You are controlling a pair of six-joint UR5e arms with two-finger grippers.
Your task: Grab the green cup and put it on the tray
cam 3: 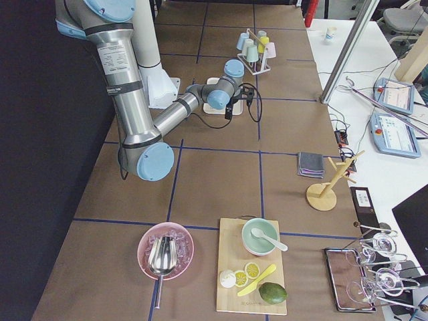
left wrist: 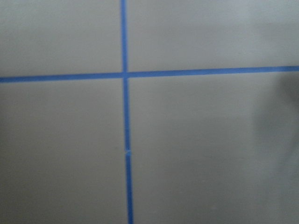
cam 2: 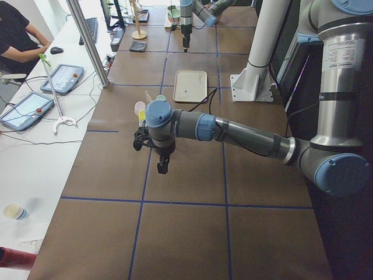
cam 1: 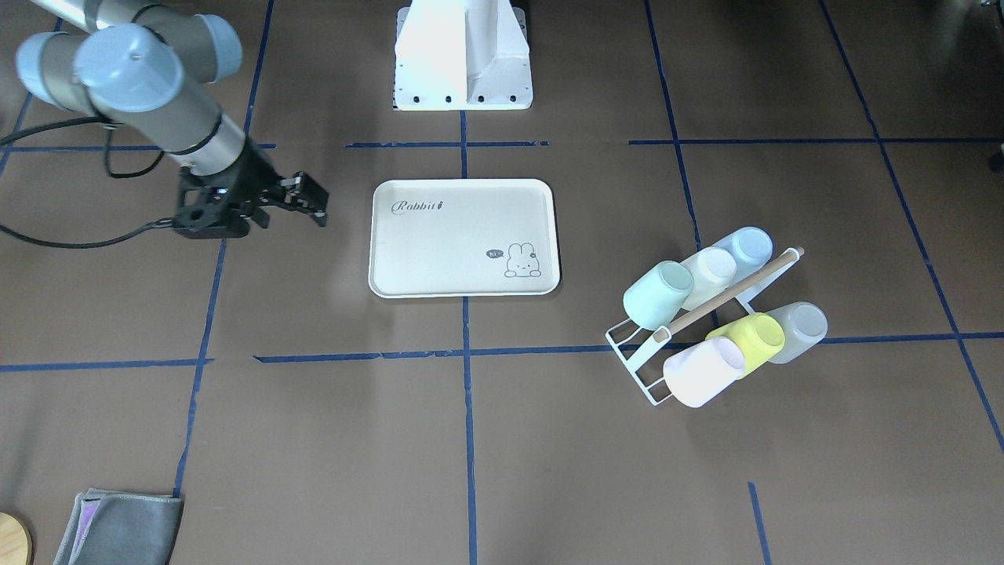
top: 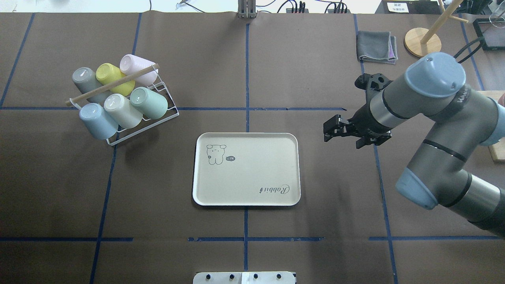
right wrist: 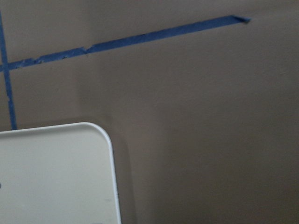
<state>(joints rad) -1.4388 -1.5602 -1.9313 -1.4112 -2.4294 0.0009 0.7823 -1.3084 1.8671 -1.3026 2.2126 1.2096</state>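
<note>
Right tool (top: 330, 128): jaws fully open, nothing between them, touching nothing. It hangs over the counter (top: 315, 205) just off one short edge of the tray (top: 244, 173), apart from it.

Left tool (cam 2: 161, 165): shows only in the exterior left view, over bare counter. Cannot tell how far it is open.

Green cup (top: 150, 103): lies tilted in the white wire rack (cam 1: 639, 357), at the end of its row, touching the cream cup (top: 122, 110). It is well apart from the tray.

Counts:
- six cups in the rack, in two rows of three
- one tray, nothing on it
- one folded grey cloth (top: 375, 46)

View differences:
- The right wrist view gives one rounded tray corner and blue tape (right wrist: 126, 39).
- The left wrist view gives only crossed tape lines on the counter.
- Overhead and front views show the right arm but not the left.
- Only the exterior left view shows a seated person (cam 2: 17, 35).
</note>
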